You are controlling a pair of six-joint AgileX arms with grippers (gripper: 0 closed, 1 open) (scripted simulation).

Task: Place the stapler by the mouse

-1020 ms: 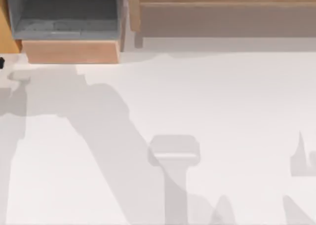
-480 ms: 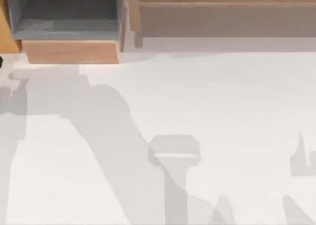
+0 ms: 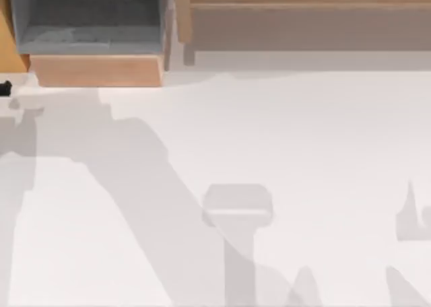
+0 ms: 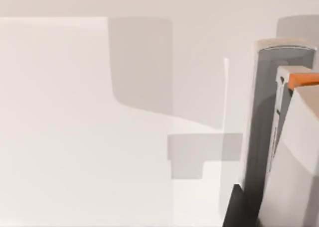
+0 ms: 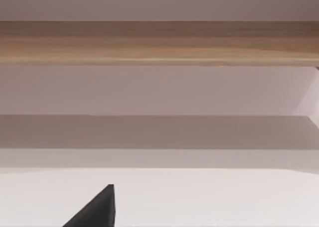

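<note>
In the left wrist view the stapler [image 4: 261,117], slim and whitish-grey with a rounded end, stands close up, above the table. It rises from one dark finger [image 4: 238,209] of my left gripper, which looks shut on it. The stapler's white upper arm with an orange tip [image 4: 299,137] lies against its grey base. In the top view a small dark piece [image 3: 4,88] of the left arm pokes in at the far left edge. The mouse is out of view. In the right wrist view, one dark fingertip [image 5: 97,209] of my right gripper points toward the wooden shelf.
A wooden cabinet with an open grey drawer [image 3: 91,24] stands at the back left. A long wooden shelf [image 3: 303,14] runs along the back. The white table [image 3: 303,139] carries only grey shadows of the arms.
The left arm's broad shadow has shifted slightly to the left, and the dark piece at the left edge pokes in a little more. The right side is unchanged.
</note>
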